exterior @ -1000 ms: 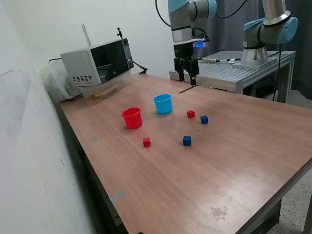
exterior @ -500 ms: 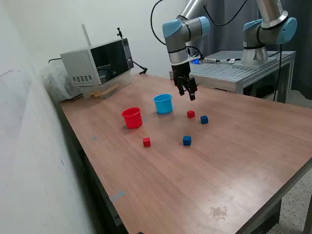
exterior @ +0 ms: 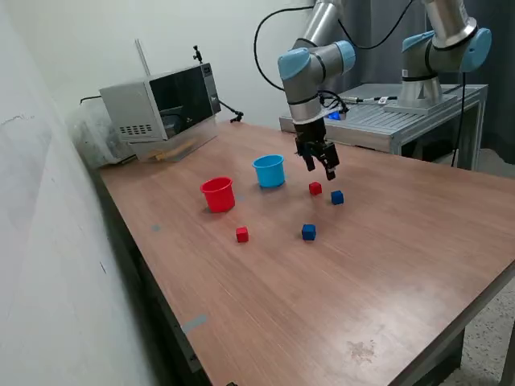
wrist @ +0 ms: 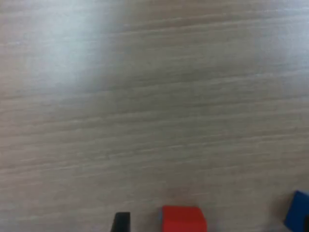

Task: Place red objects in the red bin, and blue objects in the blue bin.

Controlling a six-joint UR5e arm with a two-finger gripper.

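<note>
The red cup (exterior: 217, 194) and the light blue cup (exterior: 269, 170) stand upright side by side on the wooden table. One red cube (exterior: 315, 188) and one dark blue cube (exterior: 336, 197) lie close together to the exterior view's right of the blue cup. A second red cube (exterior: 241, 234) and a second blue cube (exterior: 308, 232) lie nearer the front. My gripper (exterior: 320, 167) hangs open and empty just above the far red cube. In the wrist view that red cube (wrist: 183, 220) and the blue cube (wrist: 298, 217) show at the edge, beside one dark fingertip (wrist: 120, 222).
A grey microwave-like box (exterior: 161, 104) stands at the table's back, at the exterior view's left. A second arm (exterior: 438, 48) is mounted on a metal platform (exterior: 402, 117) behind the table. A wall runs along the exterior view's left.
My gripper has moved almost straight down to just above the far red cube. The cubes and cups have not moved.
</note>
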